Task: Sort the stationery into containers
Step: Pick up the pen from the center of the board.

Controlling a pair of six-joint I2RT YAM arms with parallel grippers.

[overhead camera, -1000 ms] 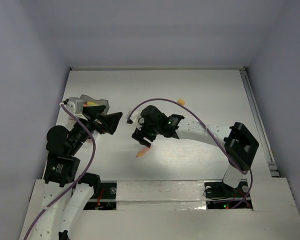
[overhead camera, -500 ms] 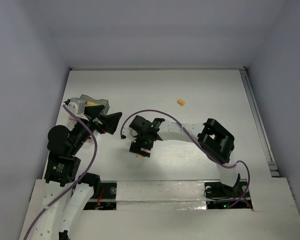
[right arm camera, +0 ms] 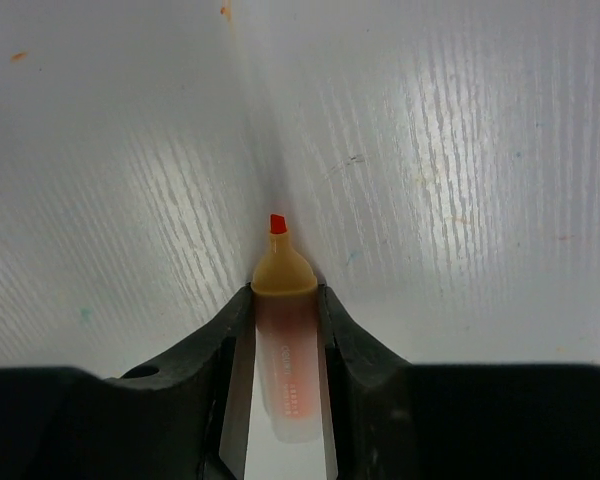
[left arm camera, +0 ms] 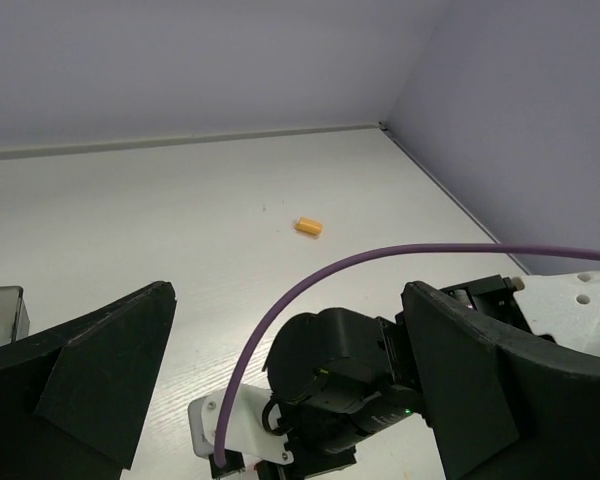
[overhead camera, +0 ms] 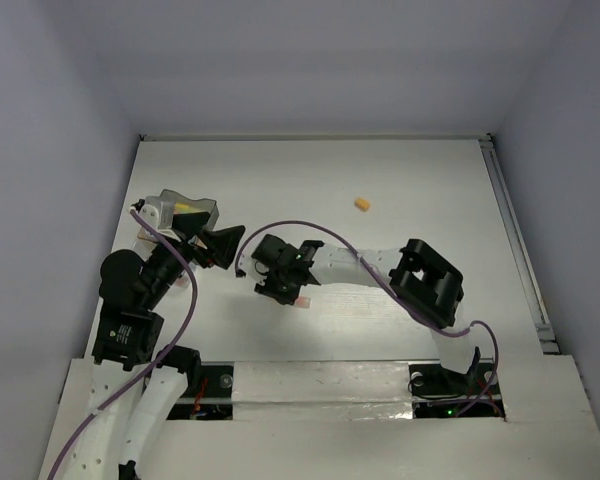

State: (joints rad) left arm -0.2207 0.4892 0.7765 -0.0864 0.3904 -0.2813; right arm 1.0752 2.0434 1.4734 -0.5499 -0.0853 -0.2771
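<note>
An orange highlighter with a tan collar and a bare red tip points at the white table; both fingers of my right gripper press on its barrel. From above, that gripper is low over the table's middle left, with a bit of the highlighter showing under it. My left gripper is open, nothing between its fingers, hanging beside a greyish square box that holds a yellow item. A small orange stub lies alone farther back and also shows in the left wrist view.
The right arm's purple cable arcs over its wrist, close to the left gripper. A corner of the grey box shows at the left wrist view's left edge. The table's raised edge rail runs along the right side.
My right gripper came down and to the left over the orange highlighter lying on the table, and its jaws have closed on it. The left arm has hardly moved.
</note>
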